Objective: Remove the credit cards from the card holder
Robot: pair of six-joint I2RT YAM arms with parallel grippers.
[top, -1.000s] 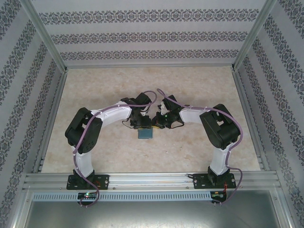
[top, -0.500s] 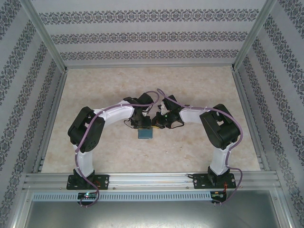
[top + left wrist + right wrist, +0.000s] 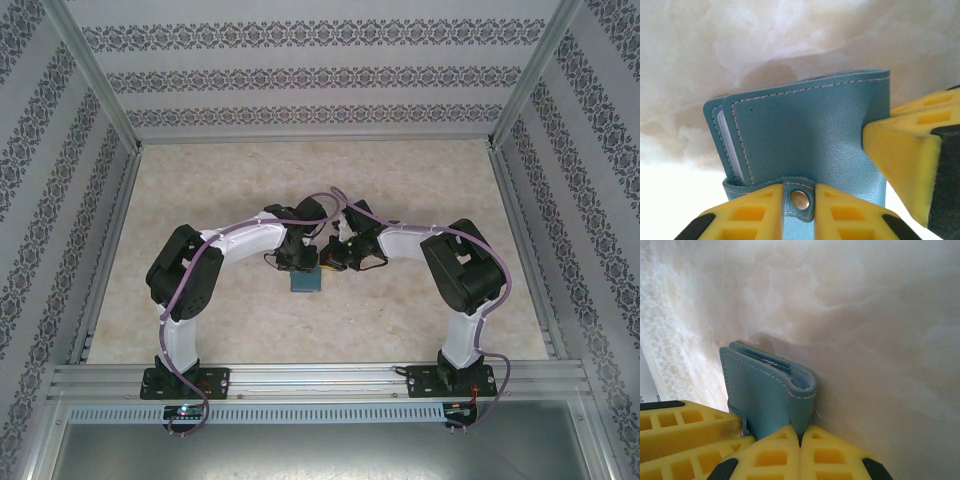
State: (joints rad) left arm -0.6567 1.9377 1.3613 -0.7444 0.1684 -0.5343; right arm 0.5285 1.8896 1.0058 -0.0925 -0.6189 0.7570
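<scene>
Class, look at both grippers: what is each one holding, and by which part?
Both hold the card holder. The left gripper pinches its snap tab; the right gripper pinches its edge near the fold.

Teal-blue soft leather card holder (image 3: 307, 281) with white stitching: folded shut, near the middle of the table (image 3: 420, 180). Its snap tab (image 3: 800, 199) with a metal stud lies over the front cover. Thin pale credit card edge (image 3: 728, 145) shows between the covers, tucked inside.

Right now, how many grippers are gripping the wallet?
2. The left gripper pinches the snap tab of the wallet; the right gripper clamps its edge near the fold.
</scene>
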